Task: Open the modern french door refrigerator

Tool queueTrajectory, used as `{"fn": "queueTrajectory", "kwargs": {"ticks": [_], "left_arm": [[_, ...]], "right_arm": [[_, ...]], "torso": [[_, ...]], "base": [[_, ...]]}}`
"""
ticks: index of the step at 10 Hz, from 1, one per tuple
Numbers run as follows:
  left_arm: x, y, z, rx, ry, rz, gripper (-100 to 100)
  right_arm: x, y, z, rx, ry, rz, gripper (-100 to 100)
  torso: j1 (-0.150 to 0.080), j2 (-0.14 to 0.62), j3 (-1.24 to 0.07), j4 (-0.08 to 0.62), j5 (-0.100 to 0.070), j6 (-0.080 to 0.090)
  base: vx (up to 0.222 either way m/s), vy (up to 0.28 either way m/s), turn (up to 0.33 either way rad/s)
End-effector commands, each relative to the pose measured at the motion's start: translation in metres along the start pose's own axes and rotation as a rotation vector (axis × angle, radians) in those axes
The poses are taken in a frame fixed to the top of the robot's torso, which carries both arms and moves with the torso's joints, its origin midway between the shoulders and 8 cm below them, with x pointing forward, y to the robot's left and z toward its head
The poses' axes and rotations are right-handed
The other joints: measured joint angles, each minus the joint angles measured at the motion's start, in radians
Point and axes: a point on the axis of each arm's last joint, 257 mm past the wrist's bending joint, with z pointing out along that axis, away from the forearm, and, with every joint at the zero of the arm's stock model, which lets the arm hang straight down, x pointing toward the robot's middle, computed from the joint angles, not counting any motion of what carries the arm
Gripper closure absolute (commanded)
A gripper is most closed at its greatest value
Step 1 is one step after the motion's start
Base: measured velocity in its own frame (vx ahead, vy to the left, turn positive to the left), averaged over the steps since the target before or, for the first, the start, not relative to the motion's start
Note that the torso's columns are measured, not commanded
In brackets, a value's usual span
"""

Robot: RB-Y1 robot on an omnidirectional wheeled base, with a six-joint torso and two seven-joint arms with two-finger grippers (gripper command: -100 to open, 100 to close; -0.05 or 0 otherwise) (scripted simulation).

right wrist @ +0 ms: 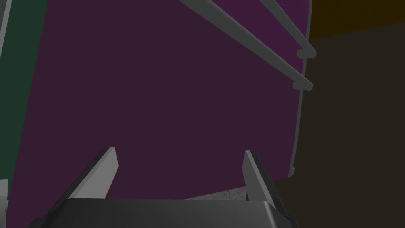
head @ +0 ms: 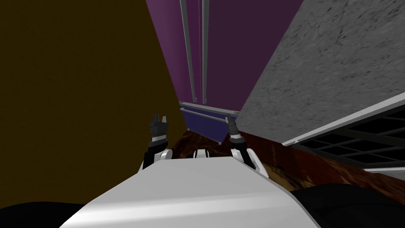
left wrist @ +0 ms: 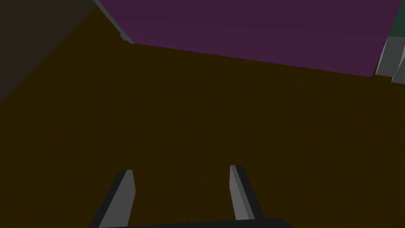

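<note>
The right tool (right wrist: 178, 150), spread, points at the purple refrigerator door (right wrist: 158, 99) just ahead of it — two grey handles (right wrist: 253, 44) off to its side — while the left tool (left wrist: 182, 168), also spread, faces a brown wall (left wrist: 197, 118).

Kitchen, prob.: purple fridge (head: 225, 47) w/ twin bar handles (head: 189, 51), grey speckled wall (head: 328, 67), wood floor (head: 277, 160).

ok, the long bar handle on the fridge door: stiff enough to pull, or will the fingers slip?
Probably stiff: the handle is a straight grey bar bracketed to the purple door at its end. Likely slippery: it looks smooth, and the open right gripper has flat blade fingers. The tall door may feel heavy.
</note>
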Motion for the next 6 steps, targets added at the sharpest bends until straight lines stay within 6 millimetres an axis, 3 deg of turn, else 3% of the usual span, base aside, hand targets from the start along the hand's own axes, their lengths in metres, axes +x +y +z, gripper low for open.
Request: {"fn": "queueTrajectory", "kwargs": {"ticks": [1,4,5,6], "left_arm": [[0.000,0.000,0.000,0.000,0.000,0.000,0],[0.000,0.000,0.000,0.000,0.000,0.000,0],[0.000,0.000,0.000,0.000,0.000,0.000,0],[0.000,0.000,0.000,0.000,0.000,0.000,0]], "right_arm": [[0.010,-0.015,-0.004,0.046,0.045,-0.090,-100],[0.021,-0.045,-0.009,0.130,0.105,-0.226,-100],[0.023,-0.046,-0.009,0.130,0.114,-0.247,-100],[0.026,-0.062,-0.013,0.174,0.138,-0.307,-100]], "torso": [[0.000,0.000,0.000,0.000,0.000,0.000],[0.000,0.000,0.000,0.000,0.000,0.000],[0.001,0.000,0.000,0.000,0.000,0.000],[0.000,0.000,0.000,0.000,0.000,0.000]], "base": [[0.030,0.034,0.025],[0.037,0.040,0.046],[0.039,0.040,0.032],[0.053,0.046,0.066]]}}
